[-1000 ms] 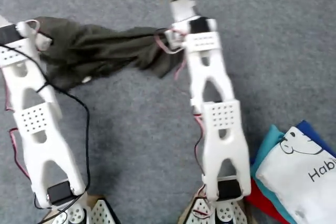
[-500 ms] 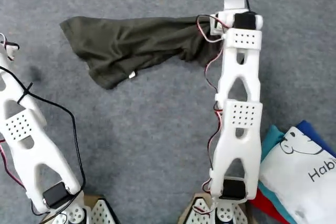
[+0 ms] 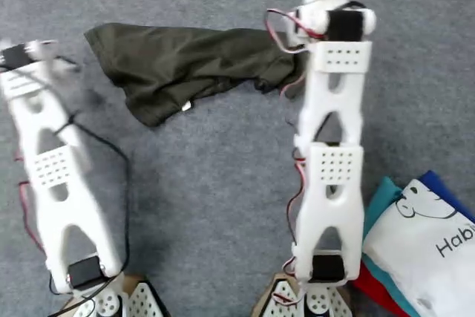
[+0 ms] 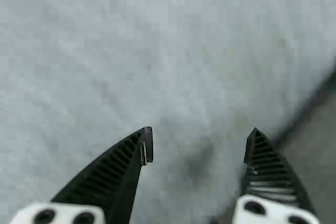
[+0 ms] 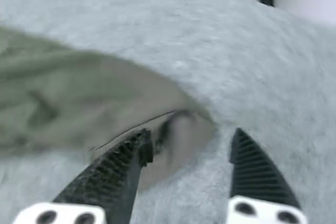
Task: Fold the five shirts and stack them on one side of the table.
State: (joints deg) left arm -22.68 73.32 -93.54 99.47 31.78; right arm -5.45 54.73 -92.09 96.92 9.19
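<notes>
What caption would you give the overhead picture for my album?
Left arm and right arm flank a crumpled olive shirt on the grey table, folded shirts stacked nearby.

We see the shirt (image 3: 185, 64) as plain dark olive, no print. The table (image 3: 208, 183) cover is flat grey. The left arm (image 3: 52, 176) & right arm (image 3: 334, 146) are white w/ black motors, red + black wires. The left gripper (image 4: 202, 132) & right gripper (image 5: 191, 132) have black ribbed fingers. The folded stack (image 3: 415, 257) has a white top w/ black drawing, then teal, blue, red.
</notes>
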